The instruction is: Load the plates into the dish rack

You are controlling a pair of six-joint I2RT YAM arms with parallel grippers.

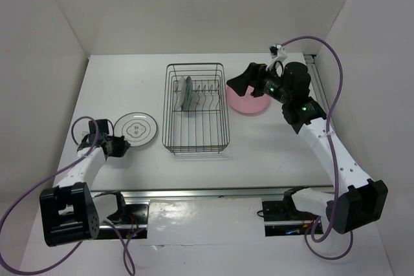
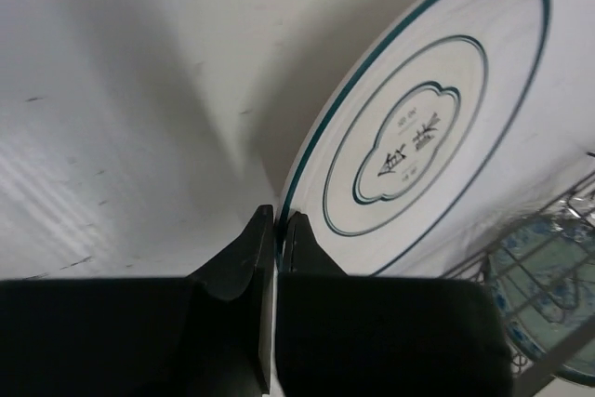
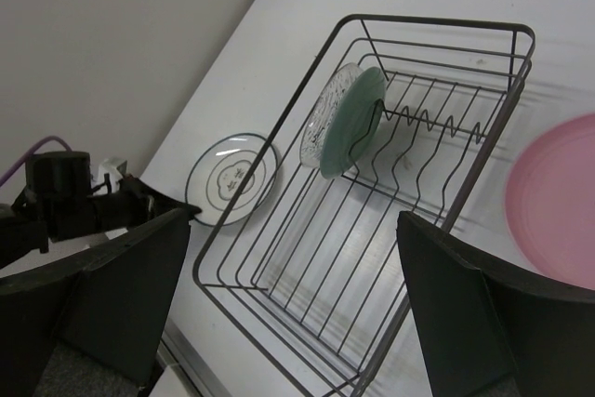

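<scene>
The dark wire dish rack (image 1: pixel 222 131) stands mid-table. The teal-blue patterned plate (image 1: pixel 187 94) and the small wavy-edged glass plate (image 3: pixel 319 127) stand upright in its prongs at the far left. The ringed white plate (image 1: pixel 137 127) lies left of the rack. My left gripper (image 1: pixel 120 145) is shut on its near rim, seen close in the left wrist view (image 2: pixel 277 230). The pink plate (image 1: pixel 252 104) lies right of the rack. My right gripper (image 1: pixel 238 83) is open and empty, held above the rack's right edge and the pink plate (image 3: pixel 558 202).
White walls enclose the table on the left, back and right. A metal rail (image 1: pixel 213 193) runs along the near edge. Purple cables loop from both arms.
</scene>
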